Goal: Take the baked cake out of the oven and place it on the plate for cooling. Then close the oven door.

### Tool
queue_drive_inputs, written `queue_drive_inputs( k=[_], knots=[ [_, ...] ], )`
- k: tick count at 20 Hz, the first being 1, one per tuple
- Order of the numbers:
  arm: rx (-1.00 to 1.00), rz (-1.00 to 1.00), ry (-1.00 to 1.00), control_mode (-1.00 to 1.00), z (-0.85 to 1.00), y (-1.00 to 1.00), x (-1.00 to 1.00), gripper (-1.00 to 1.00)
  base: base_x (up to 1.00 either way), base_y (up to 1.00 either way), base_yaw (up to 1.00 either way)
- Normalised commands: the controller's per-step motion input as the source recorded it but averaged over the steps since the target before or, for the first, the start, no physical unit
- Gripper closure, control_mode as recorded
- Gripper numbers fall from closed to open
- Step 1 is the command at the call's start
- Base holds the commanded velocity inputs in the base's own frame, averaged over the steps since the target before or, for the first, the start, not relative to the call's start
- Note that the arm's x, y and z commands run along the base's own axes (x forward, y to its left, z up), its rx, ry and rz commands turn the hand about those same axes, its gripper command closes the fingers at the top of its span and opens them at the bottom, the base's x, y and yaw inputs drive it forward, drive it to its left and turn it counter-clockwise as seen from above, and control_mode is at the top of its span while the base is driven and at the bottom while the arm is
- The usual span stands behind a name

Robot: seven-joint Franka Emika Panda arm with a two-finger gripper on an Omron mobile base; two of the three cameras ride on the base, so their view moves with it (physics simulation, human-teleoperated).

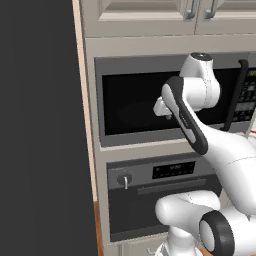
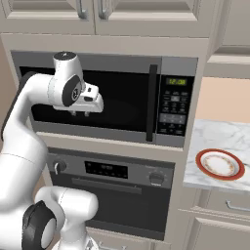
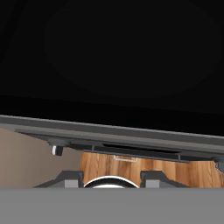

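The oven [image 2: 106,170] sits under the microwave, and its oven door [image 2: 122,207] is shut, the long grey bar handle [image 2: 117,186] across its top. The same door [image 1: 150,212] appears below the display in the left base view. The baked cake is hidden. A round white plate [image 2: 219,164] with a red-orange rim lies on the marble counter to the right. My gripper [image 2: 80,114] hangs in front of the microwave window, fingers pointing down, open with nothing between them. It also shows at the arm's end [image 1: 167,116], and in the hand view [image 3: 111,179] above the wood floor.
The black-windowed microwave [image 2: 122,97] with a vertical handle [image 2: 152,102] and a keypad stands right behind the hand. Beige cabinets [image 2: 97,14] run above it. A dark wall [image 1: 35,125] closes off the left. The marble counter [image 2: 215,136] extends right, with drawers below.
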Motion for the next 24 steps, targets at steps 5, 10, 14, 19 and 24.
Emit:
queue_drive_inputs(
  k=[5,10,14,19,24],
  knots=[
    [0.00,0.00,0.00,1.00,0.00,0.00,0.00,-1.00,0.00,0.00,0.00],
    [0.00,0.00,0.00,1.00,0.00,0.00,0.00,-1.00,0.00,0.00,0.00],
    [0.00,0.00,0.00,1.00,0.00,0.00,0.00,-1.00,0.00,0.00,0.00],
    [0.00,0.00,0.00,1.00,0.00,0.00,0.00,-1.00,0.00,0.00,0.00],
    [0.00,0.00,0.00,1.00,0.00,0.00,0.00,-1.00,-0.30,0.00,-0.01]
  ],
)
